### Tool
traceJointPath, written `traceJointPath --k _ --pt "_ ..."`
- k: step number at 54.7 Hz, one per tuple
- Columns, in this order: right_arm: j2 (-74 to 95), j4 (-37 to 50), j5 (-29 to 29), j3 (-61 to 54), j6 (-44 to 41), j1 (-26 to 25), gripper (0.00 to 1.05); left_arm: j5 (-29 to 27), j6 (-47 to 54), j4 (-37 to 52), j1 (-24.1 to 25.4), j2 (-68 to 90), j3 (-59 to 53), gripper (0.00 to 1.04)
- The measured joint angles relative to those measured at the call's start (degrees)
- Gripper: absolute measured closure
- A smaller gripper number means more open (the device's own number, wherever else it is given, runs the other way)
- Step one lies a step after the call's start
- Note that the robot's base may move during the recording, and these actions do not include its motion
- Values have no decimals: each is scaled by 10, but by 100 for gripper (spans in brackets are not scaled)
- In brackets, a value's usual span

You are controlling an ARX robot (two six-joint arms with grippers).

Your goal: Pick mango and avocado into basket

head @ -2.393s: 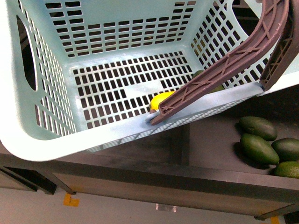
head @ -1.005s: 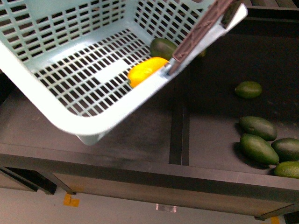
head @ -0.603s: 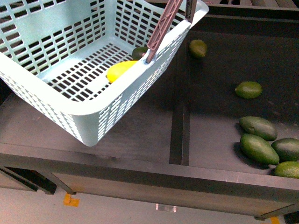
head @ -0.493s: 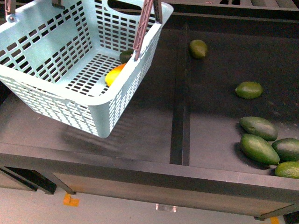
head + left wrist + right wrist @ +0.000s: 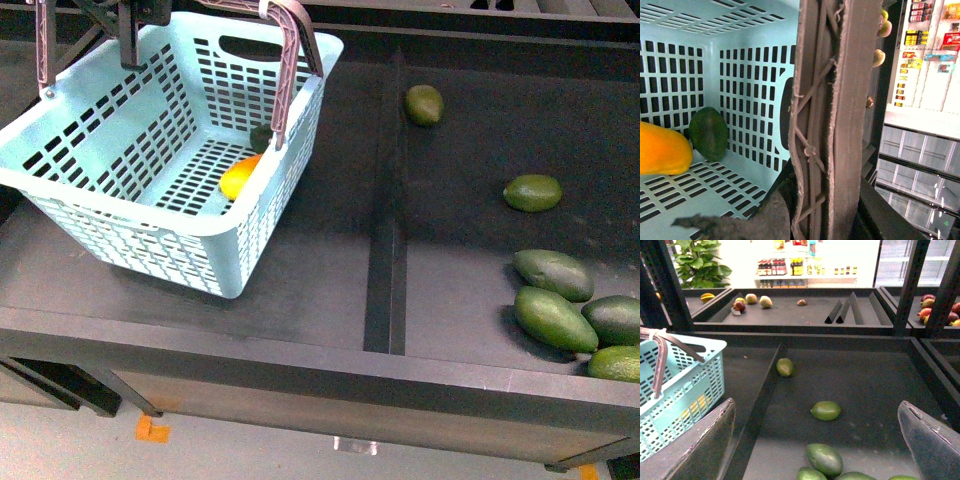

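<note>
The mango [image 5: 238,178] and avocado [image 5: 261,138] lie touching on the basket [image 5: 150,235] floor, against its right wall, so both picks look done; the basket sits at the shelf's [image 5: 330,290] left end, the left gripper [image 5: 130,30] clamping its handles [image 5: 832,120], probably to carry it; the right gripper [image 5: 815,450] hangs wide open above 6 loose avocados [image 5: 555,318].

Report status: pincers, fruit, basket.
Left pincer on the basket handle. Right pincer open, empty. Mango and avocado inside the basket. Nothing in the way.
</note>
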Motion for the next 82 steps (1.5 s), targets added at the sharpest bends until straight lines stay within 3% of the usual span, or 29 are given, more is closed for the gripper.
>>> traceJointPath --k 8,23,29,46,48,51,55,57,60,72,82 --pt "0 0 0 0 0 0 9 9 1 16 5 -20 -40 86" --pt "0 0 0 0 0 0 9 3 1 21 14 -75 -90 34" --pt "0 0 0 0 0 0 9 -24 -1 35 20 -132 -138 8" --pt "0 0 0 0 0 0 9 -121 17 -49 17 -287 -255 9" --pt "0 0 0 0 0 0 9 -88 83 16 19 -299 -282 14" --pt "0 0 0 0 0 0 9 -25 239 185 25 -315 -352 24" --pt "0 0 0 0 0 0 9 -1 442 335 30 -336 -437 37" --pt "0 0 0 0 0 0 9 6 596 412 36 -362 -498 48" --pt "0 0 0 0 0 0 9 11 727 453 44 -399 -551 60" --pt "0 0 0 0 0 0 9 28 853 481 62 -491 -681 101" --pt "0 0 0 0 0 0 9 68 868 478 98 -593 -776 103"
